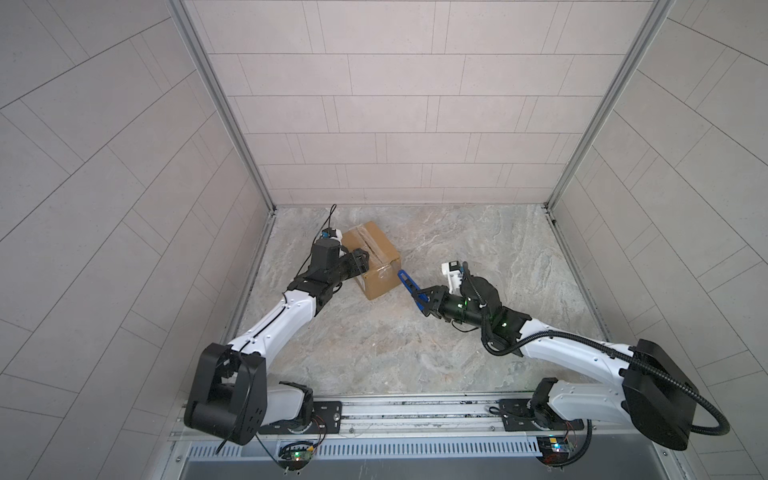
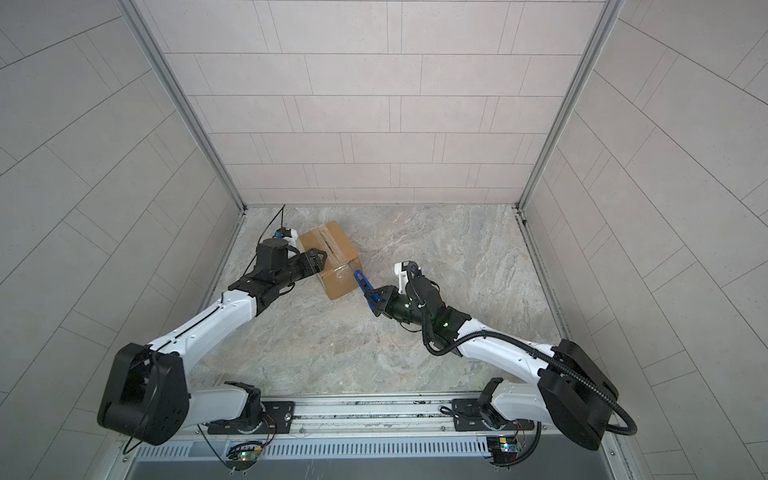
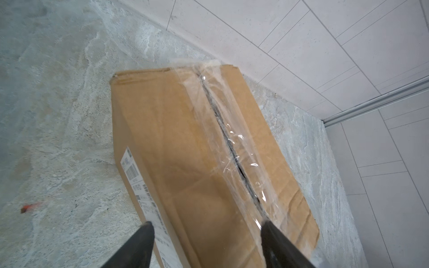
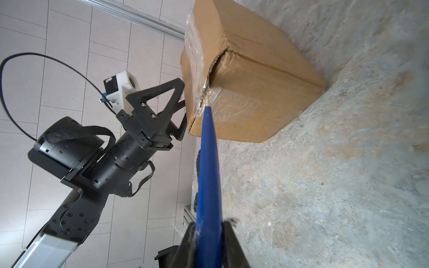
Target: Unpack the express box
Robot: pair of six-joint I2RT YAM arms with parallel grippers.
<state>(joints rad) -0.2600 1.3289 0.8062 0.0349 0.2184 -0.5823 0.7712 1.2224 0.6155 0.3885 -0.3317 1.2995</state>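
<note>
Looking at express box (image 1: 372, 245): sits flat on surface (image 1: 457, 332), betw. both end effectors. Straddled at top edge by left end effector (image 3: 206, 224), spread wide, empty, spanning tape (image 3: 232, 139) seam to label (image 3: 130, 167) side. Met at taped corner by tip of blue tool (image 4: 207, 148), clamped in right end effector (image 4: 210, 226). Prob. light, stiff cardboard w/ slick tape; better held on bare side walls, not seam.

The box (image 1: 376, 259) is sitting back left on the table (image 1: 457, 340). The left gripper (image 1: 362, 262) is straddling its left edge. To its right, the right gripper (image 1: 424, 300) is pressing a cutter (image 1: 409, 284) against its near corner.
</note>
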